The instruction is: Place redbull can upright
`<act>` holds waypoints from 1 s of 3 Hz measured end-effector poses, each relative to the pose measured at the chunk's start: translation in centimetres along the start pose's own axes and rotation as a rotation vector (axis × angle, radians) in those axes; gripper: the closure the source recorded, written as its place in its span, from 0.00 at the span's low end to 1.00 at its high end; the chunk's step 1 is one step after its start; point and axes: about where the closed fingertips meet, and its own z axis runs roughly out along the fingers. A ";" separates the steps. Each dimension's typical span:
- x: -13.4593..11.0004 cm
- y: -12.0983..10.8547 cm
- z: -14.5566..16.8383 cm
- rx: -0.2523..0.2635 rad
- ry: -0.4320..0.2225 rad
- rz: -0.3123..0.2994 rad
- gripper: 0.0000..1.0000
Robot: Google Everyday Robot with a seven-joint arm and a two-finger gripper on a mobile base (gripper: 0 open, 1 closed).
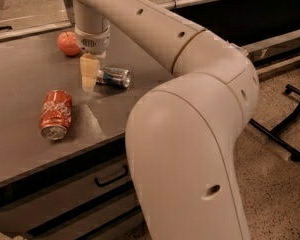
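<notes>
The redbull can (113, 77), slim and silver with blue panels, lies on its side on the grey table (20, 149), its top end pointing right. My gripper (88, 79) hangs from the white arm and stands at the can's left end, close to the table surface, covering that end of the can. A wider red Coca-Cola can (55, 114) lies on its side in front and to the left of the gripper.
A red apple (68, 43) sits behind the gripper at the far left. The table's front edge runs diagonally above drawers (110, 176). My large white arm fills the right half of the view. A black stand leg (290, 134) is on the floor at right.
</notes>
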 end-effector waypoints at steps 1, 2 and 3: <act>0.2 0.4 0.7 0.001 0.014 0.027 0.41; 0.5 0.5 0.6 -0.003 0.026 0.028 0.64; 1.4 -0.4 -1.4 0.003 0.015 0.009 0.88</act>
